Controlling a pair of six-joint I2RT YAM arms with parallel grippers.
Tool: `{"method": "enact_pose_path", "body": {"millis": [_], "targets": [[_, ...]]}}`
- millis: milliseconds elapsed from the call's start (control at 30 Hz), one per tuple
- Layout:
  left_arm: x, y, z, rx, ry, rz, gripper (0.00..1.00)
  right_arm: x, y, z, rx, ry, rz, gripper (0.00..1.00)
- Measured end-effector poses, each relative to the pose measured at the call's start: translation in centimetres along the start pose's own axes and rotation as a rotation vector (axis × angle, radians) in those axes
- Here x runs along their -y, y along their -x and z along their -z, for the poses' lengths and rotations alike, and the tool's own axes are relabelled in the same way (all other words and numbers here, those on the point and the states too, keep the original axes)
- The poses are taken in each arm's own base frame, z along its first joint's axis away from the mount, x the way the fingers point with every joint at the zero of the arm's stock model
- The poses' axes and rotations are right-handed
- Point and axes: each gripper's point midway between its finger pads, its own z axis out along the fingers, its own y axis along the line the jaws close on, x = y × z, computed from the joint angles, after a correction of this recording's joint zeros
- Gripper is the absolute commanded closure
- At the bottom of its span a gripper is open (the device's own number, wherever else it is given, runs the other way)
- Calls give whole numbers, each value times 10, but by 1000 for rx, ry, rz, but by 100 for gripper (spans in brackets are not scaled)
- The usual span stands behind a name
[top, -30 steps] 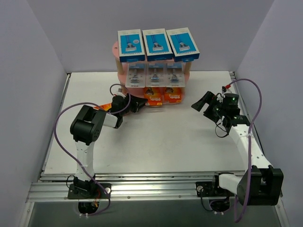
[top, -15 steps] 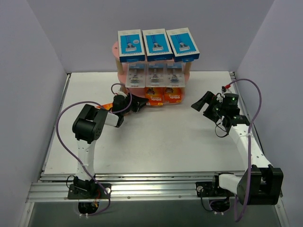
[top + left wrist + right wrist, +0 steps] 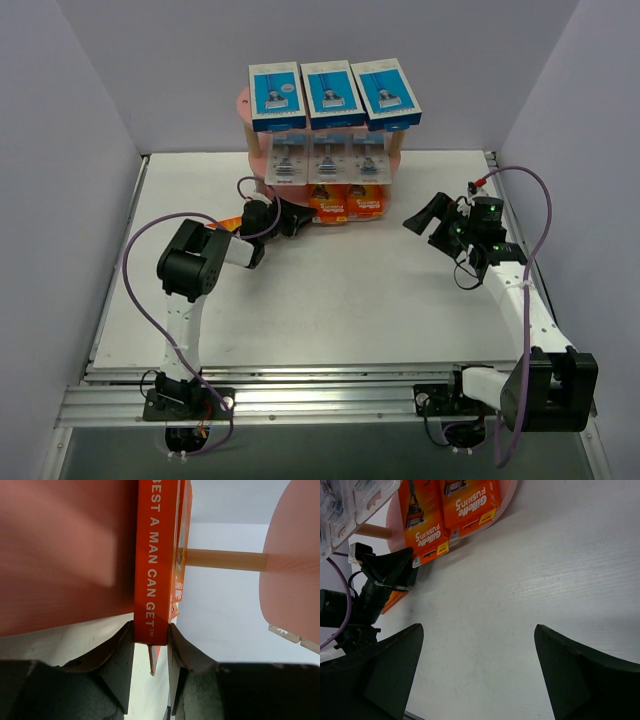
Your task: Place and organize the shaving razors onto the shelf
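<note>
The pink shelf (image 3: pixel 243 103) stands at the back centre. Three blue-and-white razor boxes (image 3: pixel 332 92) line its top tier. Three clear blister packs (image 3: pixel 327 158) fill the middle tier. Two orange cards (image 3: pixel 347 204) stand on the bottom tier. My left gripper (image 3: pixel 288 218) is at the left end of the bottom tier. It is shut on the left one of these two orange razor packs (image 3: pixel 155 555), held edge-on against the pink board (image 3: pixel 60 550). My right gripper (image 3: pixel 425 218) hovers open over the table to the right of the shelf, with nothing between its fingers (image 3: pixel 385 665).
A pale wooden post (image 3: pixel 225 559) of the shelf stands just beyond the held pack. The white table (image 3: pixel 340 300) is walled by grey panels at the left, back and right. The left arm's purple cable (image 3: pixel 140 270) loops over the table's left side.
My left gripper has moved a little to the right and towards the shelf's bottom tier with the orange pack in it. The right arm has barely moved.
</note>
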Motion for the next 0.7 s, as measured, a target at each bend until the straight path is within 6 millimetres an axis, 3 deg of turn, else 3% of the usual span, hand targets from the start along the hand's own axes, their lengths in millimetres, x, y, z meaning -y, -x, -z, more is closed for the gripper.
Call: {"method": "enact_pose_path", "body": {"millis": [600,700], "targets": [[-3,-9,-9,-17,-19,18,98,-2,1,0,3,9,-4,12],[-2,-9,-11,-18,-21,18,91,-2,1,-1,4,11,-4,12]]}}
